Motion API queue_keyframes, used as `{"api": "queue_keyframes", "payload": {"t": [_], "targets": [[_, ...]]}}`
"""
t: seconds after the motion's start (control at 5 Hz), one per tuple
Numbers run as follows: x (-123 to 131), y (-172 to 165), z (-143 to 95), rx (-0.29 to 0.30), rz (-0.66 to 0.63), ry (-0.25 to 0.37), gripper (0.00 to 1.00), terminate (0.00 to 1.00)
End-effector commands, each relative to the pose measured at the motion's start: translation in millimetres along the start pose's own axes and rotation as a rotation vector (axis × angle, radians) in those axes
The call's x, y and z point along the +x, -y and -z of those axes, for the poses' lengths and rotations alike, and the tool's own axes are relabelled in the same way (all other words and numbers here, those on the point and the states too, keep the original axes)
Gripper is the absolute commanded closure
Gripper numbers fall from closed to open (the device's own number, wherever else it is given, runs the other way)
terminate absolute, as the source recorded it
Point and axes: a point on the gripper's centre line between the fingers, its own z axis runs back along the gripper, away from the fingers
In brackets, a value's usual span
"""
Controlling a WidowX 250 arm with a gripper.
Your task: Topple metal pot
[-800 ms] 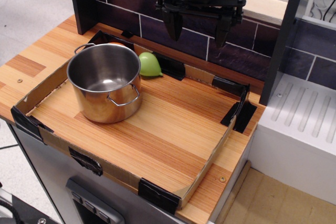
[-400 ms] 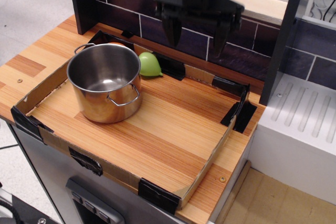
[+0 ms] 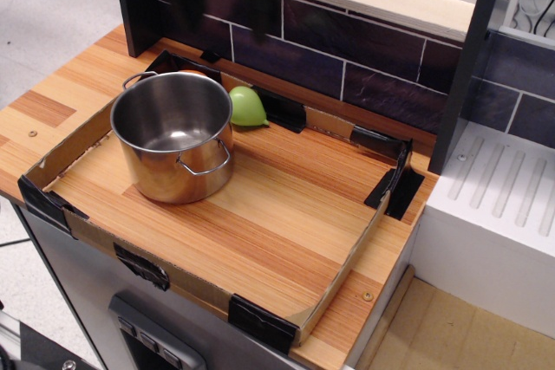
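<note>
Jaws of mine are only a dark blur up high, state unclear; pot (image 3: 173, 136) stands upright on counter (image 3: 286, 214), beside green fruit (image 3: 248, 107).

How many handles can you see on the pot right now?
2. One handle is on the pot side facing the camera, hanging against the wall. The other sticks out at the far-left rim. Nothing suggests a hidden third.

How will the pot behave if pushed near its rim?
The pot looks rigid, empty and about as wide as tall, so it may slide on the smooth wood before tipping. Once down, its round wall would probably roll. Polished steel looks slippery.
</note>
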Motion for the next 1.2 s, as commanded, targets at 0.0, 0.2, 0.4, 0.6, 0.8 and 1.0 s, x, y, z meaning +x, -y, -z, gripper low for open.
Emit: {"api": "queue_keyframes", "payload": {"t": [0.0, 0.2, 0.4, 0.6, 0.8, 1.0], "targets": [[12, -60, -19, -0.103, 0.075, -0.074, 0.0, 0.0], [6, -84, 3, -0.174, 0.124, -0.153, 0.0, 0.0], [-15, -91, 26, -0.263, 0.155, -0.213, 0.0, 0.0], [-27, -87, 31, -0.294, 0.157, -0.238, 0.0, 0.0], [-30, -82, 41, -0.283, 0.16, -0.258, 0.0, 0.0], [-25, -81, 49, -0.267, 0.163, -0.248, 0.0, 0.0]]}}
